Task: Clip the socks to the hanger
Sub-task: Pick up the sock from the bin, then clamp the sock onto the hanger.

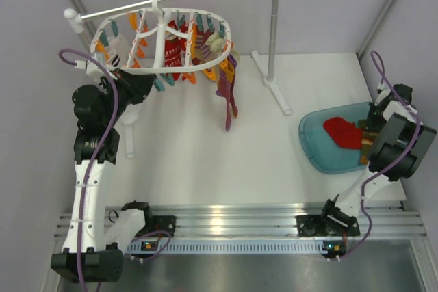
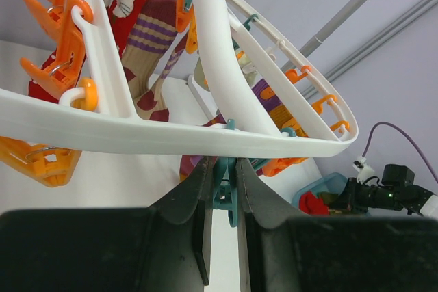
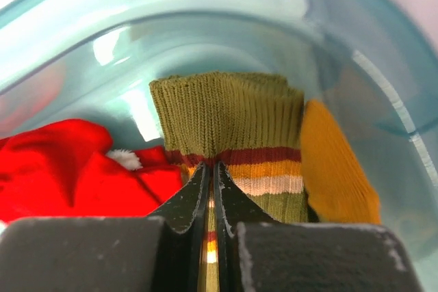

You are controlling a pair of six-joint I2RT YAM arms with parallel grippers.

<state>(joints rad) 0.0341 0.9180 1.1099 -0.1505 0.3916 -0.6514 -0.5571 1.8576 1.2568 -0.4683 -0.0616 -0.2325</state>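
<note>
my right claw (image 3: 211,172) clamps sock (image 3: 233,111) inside tub (image 3: 205,11), foot hidden | my left claw (image 2: 222,182) nips teal clip (image 2: 225,200) on hanger (image 2: 171,138) | white tabletop (image 1: 205,162) beneath tub

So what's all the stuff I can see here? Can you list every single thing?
hanger: one, white, hooked on the stand's rod
clips: many, orange and teal, along the hanger
hanging socks: several, red, purple and striped, under the hanger
stand: one, white, back of the table
tub: one, see-through blue, right side
red cloth: one, in the tub
olive striped sock: one, in the tub
orange knit heel or toe: one, beside it
table: one, white
left claw: black, shut on a teal clip
right claw: black, shut on the olive striped sock
</note>
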